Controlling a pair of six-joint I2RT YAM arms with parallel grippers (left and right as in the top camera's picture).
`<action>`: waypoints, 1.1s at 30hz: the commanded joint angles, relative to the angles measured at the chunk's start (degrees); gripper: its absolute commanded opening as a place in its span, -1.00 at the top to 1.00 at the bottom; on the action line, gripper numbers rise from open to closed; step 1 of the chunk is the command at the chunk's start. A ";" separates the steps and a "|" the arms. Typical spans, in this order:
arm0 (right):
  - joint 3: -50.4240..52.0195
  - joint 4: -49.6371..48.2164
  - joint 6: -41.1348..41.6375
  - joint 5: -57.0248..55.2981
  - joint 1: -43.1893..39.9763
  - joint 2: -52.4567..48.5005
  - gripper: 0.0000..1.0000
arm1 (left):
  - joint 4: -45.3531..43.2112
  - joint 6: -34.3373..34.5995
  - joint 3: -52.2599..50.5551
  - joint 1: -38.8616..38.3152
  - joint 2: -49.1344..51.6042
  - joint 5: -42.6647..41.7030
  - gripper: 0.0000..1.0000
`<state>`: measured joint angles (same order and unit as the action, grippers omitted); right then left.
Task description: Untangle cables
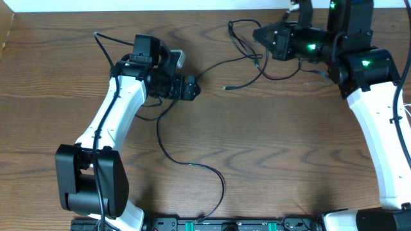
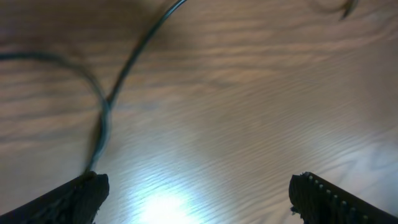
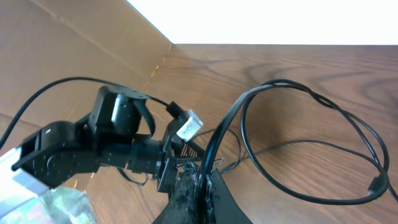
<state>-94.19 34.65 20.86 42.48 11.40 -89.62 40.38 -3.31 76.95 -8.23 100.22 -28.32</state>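
Thin black cables [image 1: 221,62] lie in loose loops across the wooden table [image 1: 289,147]. One strand [image 1: 168,154] trails from the left gripper toward the front edge. My left gripper [image 1: 191,87] is low over the table and open; in its wrist view [image 2: 199,196] the wide gap holds only bare wood, and a black cable [image 2: 104,118] runs up to its left finger [image 2: 78,196]. My right gripper [image 1: 259,34] at the back is shut on a black cable [image 3: 214,140], which rises from the closed jaws [image 3: 202,177] into a big loop [image 3: 348,121]. A loose plug end [image 1: 226,86] lies between the arms.
A white wall runs along the table's far edge [image 1: 160,5]. The arm bases and a black strip of sockets [image 1: 212,224] line the front edge. Crinkled clear plastic [image 3: 56,205] shows low in the right wrist view, near the left arm [image 3: 112,143].
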 commanded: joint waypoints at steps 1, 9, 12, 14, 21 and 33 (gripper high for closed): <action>-1.42 1.51 1.49 1.18 -1.70 -0.02 0.98 | -4.37 7.39 0.09 -1.51 0.15 -10.19 -0.96; -1.42 6.84 -8.09 1.14 -2.03 -0.02 0.98 | -12.20 19.76 0.09 -3.74 0.15 -19.78 -0.96; -1.40 8.33 -8.96 0.09 -2.03 -0.02 0.98 | -15.67 19.76 0.09 -5.14 0.15 -25.73 -0.96; -1.38 9.14 -8.96 -1.84 -2.03 -0.02 0.98 | -18.32 19.85 0.09 -5.95 0.15 -28.94 -0.96; -1.38 11.02 -8.92 -3.32 -1.97 -0.04 0.98 | -27.52 29.00 0.09 -7.02 0.15 -31.23 -0.96; -1.38 12.15 -8.70 1.20 -0.07 -0.02 0.98 | -32.83 34.71 0.09 -13.20 0.15 -16.70 -0.96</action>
<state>-94.21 46.74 13.04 40.58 10.74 -89.62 7.62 30.24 76.93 -20.08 100.25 -51.24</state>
